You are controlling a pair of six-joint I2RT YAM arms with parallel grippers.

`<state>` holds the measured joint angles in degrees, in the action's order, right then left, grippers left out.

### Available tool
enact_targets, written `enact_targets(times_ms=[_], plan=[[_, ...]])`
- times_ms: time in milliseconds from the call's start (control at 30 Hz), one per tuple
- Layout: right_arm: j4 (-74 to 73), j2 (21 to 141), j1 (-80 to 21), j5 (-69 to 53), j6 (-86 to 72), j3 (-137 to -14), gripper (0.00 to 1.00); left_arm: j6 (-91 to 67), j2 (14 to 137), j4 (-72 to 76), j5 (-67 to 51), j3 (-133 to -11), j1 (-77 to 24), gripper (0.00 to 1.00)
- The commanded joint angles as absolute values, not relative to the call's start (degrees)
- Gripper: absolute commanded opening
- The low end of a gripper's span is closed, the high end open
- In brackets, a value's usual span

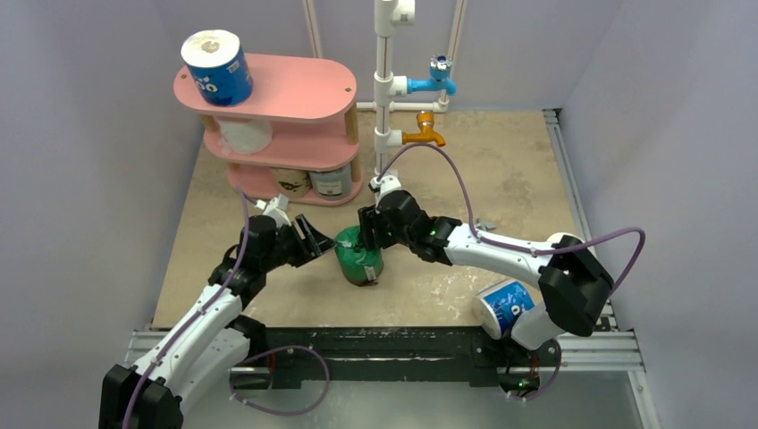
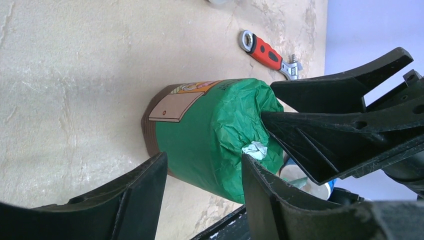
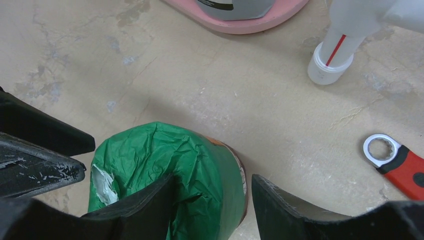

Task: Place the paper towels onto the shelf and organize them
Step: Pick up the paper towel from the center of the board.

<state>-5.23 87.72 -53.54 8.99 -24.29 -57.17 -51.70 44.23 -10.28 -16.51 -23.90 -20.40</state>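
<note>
On shelf (image 1: 295, 89): blue roll (image 1: 217, 67) top tier, white roll (image 1: 244, 134) middle, two more on the bottom. Left to place: green roll (image 1: 360, 256) mid-table, blue one (image 1: 503, 307) by right base. Both claws wide, left gripper (image 1: 317, 239) beside it, right gripper (image 1: 365, 234) straddling its top; neither gripping yet.

Six paper rolls: two blue-printed (image 1: 217, 67) (image 1: 506, 307), one bare white (image 1: 245, 134), one brown (image 1: 291, 181), one grey (image 1: 332, 180), one green (image 1: 360, 256). One pink shelf (image 1: 295, 98). One red-handled wrench (image 2: 269, 55). Two taps: blue (image 1: 436, 79), orange (image 1: 424, 131).

Overhead view spans the table; both wrist cameras closely share the green roll (image 2: 210, 135).
</note>
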Motion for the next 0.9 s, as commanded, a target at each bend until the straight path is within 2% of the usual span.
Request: enact_targets(times_ms=[0, 133, 300, 600, 867], plan=[[-4.1, 87.3, -53.5, 8.4, -25.0, -56.2, 0.56, -51.7, 43.8, -7.4, -19.5, -25.2, -20.8, 0.55], [-4.3, 87.2, -53.4, 9.1, -25.2, -56.2, 0.56, -50.0, 41.2, -4.5, -23.5, -23.7, -22.2, 0.55], [-4.2, 87.1, -53.1, 8.5, -25.7, -56.2, 0.56, -44.6, 38.9, -6.1, -23.5, -24.9, -28.7, 0.55], [-4.6, 86.7, -53.1, 8.5, -26.0, -56.4, 0.57, -43.3, 38.4, -11.1, -16.0, -23.1, -34.4, 0.54], [-4.8, 86.6, -53.1, 8.2, -26.2, -56.4, 0.58, -42.7, 43.7, -14.9, -7.7, -26.9, -35.7, 0.55]])
